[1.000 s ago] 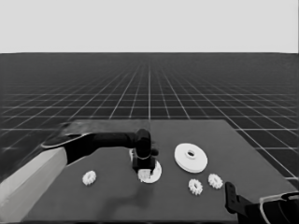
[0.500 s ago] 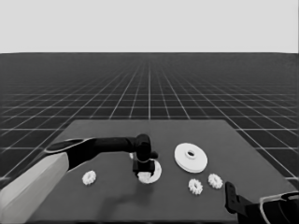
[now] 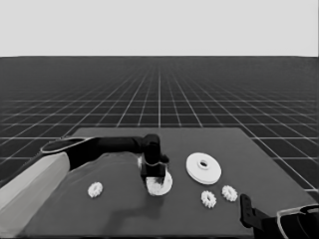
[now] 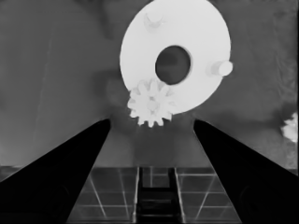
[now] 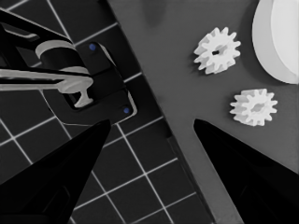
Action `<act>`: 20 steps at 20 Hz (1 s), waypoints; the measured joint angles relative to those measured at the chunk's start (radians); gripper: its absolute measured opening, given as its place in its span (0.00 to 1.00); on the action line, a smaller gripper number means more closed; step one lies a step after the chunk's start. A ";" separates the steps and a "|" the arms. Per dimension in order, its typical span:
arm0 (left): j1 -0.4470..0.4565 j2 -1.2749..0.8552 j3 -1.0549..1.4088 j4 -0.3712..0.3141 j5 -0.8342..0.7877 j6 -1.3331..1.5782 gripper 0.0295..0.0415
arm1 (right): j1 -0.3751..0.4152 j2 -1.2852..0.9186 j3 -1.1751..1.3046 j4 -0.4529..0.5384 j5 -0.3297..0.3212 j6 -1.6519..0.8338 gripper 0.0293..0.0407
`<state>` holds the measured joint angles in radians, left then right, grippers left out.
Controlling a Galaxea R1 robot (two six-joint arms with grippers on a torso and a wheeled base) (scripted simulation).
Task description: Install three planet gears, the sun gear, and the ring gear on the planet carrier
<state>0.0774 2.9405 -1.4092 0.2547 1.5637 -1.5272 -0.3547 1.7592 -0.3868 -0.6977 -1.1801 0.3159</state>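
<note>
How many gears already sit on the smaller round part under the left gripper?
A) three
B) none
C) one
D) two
C: the left wrist view shows a single gear at the rim of the smaller round part, the other two pegs bare. The left gripper is open above it. Three gears lie loose on the table; the right gripper is parked at the near right corner.

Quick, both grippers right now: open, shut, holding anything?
Left gripper: open, empty, over the smaller white round part, where a small white toothed gear sits on its rim.
Right gripper: open, empty, parked at the table's corner.
</note>
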 joint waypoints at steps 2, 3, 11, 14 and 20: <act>-0.044 -0.002 0.015 -0.041 0.003 -0.012 0.75 | 0.000 0.000 0.000 0.000 0.000 0.000 0.81; -0.053 -0.002 0.018 -0.051 0.003 -0.014 0.75 | 0.000 0.000 0.000 0.000 0.000 0.000 0.81; -0.065 -0.632 0.365 -0.071 -0.057 0.284 0.75 | 0.000 0.000 0.000 0.000 0.000 0.000 0.81; -0.066 -0.744 0.281 -0.086 -0.089 0.457 0.75 | 0.000 0.000 0.000 0.000 0.000 0.000 0.81; 0.083 -0.725 0.182 0.033 -0.181 0.521 0.75 | 0.000 0.000 0.000 0.000 0.000 0.000 0.81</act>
<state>0.1602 2.2155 -1.2269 0.2874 1.3828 -1.0066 -0.3547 1.7592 -0.3868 -0.6977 -1.1801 0.3159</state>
